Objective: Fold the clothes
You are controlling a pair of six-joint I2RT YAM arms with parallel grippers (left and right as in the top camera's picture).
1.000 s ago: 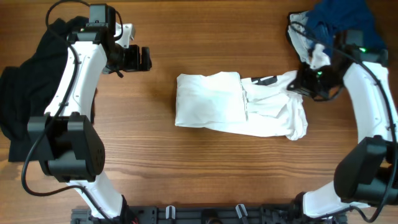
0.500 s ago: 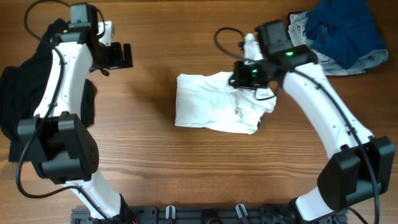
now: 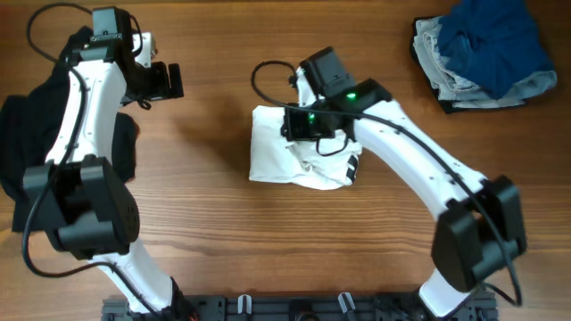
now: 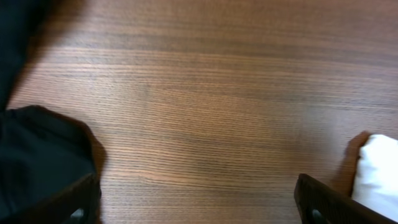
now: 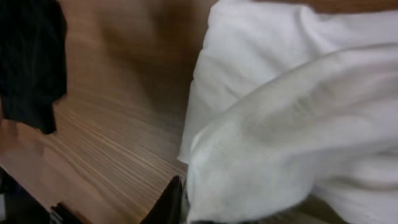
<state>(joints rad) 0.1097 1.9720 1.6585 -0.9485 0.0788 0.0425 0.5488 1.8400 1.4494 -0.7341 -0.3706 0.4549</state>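
Clothes are soft, light and limp. The white one (image 3: 272,159) lies half folded mid-frame on the tabletop (image 3: 214,254) and is best pinched at an edge. The left gripper (image 3: 175,80) is released. Whether the right gripper (image 3: 289,123) grasps it, I cannot tell.

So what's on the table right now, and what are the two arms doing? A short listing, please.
table: wooden
centre: white garment, partly folded, bunched at its right side
left edge: black garment
far right: blue and denim pile
left end effector: open, empty, over bare wood
right end effector: at the white garment, grip unclear
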